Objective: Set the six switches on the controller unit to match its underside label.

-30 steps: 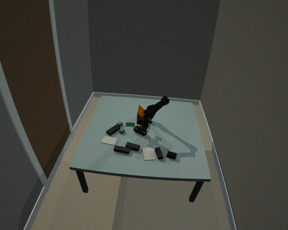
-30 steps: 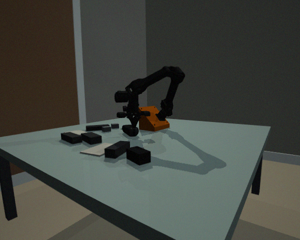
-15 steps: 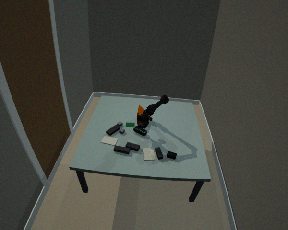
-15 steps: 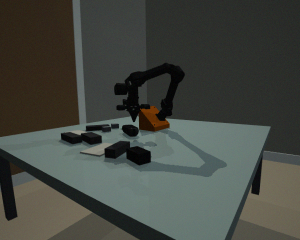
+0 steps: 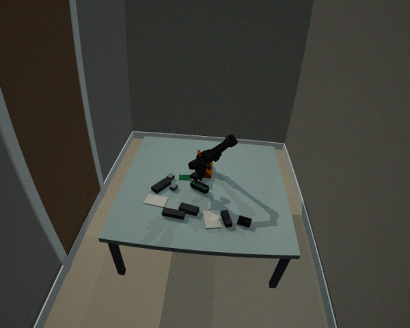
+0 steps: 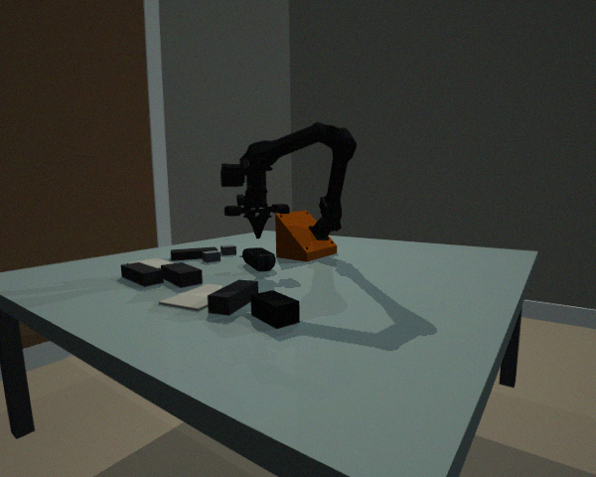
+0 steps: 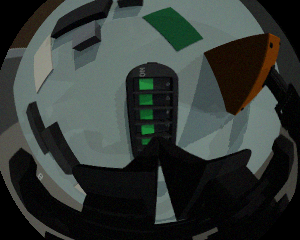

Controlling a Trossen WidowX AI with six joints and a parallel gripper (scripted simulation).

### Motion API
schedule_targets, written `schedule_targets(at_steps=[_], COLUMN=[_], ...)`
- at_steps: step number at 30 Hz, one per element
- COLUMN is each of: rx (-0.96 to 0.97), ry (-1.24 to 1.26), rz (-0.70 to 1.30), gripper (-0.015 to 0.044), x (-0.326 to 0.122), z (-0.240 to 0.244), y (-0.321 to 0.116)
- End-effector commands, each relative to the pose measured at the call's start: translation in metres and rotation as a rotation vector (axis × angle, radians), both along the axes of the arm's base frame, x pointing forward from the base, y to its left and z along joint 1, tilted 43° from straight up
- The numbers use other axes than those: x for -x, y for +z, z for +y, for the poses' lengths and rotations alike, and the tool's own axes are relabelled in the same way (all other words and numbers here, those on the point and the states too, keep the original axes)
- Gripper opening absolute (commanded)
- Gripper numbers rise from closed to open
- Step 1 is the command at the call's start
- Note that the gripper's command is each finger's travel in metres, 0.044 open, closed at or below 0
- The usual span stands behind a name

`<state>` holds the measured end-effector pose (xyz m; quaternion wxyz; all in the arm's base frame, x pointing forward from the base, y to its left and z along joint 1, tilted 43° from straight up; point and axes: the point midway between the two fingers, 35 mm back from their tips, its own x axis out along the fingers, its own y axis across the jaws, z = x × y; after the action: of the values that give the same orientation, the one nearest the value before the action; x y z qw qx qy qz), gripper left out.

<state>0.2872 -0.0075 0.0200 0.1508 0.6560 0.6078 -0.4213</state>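
Note:
The dark grey controller unit (image 5: 197, 186) (image 6: 258, 258) (image 7: 162, 100) sits on its base on the bench, switches up and label hidden. In the wrist view, five green switch ends show in a column along its left side, below the ON mark. The fourth green patch looks slightly tilted and the fifth is partly covered. The last switch is hidden by the fingers. Which ends are pressed is not clear. My gripper (image 6: 257, 237) (image 7: 157, 140) is shut and empty, pointing down a little above the unit, without touching it.
The orange arm base (image 5: 208, 171) (image 6: 303, 236) (image 7: 240, 70) stands close behind the unit. A green card (image 5: 184, 177) (image 7: 174, 29) lies nearby. Several dark blocks, two small grey blocks and two pale sheets (image 5: 156, 199) (image 5: 212, 219) lie farther out.

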Motion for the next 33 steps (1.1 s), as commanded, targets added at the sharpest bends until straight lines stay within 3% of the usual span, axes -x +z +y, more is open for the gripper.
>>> schedule_targets(at_steps=[1,26,33], rx=[0.003,0.003,0.002], ry=[0.007,0.006,0.007], rz=[-0.002,-0.002,0.000], gripper=[0.0000,0.0000,0.0000], x=[0.001,0.002,0.041], z=[-0.002,-0.001,0.024], y=[-0.002,-0.002,-0.009])
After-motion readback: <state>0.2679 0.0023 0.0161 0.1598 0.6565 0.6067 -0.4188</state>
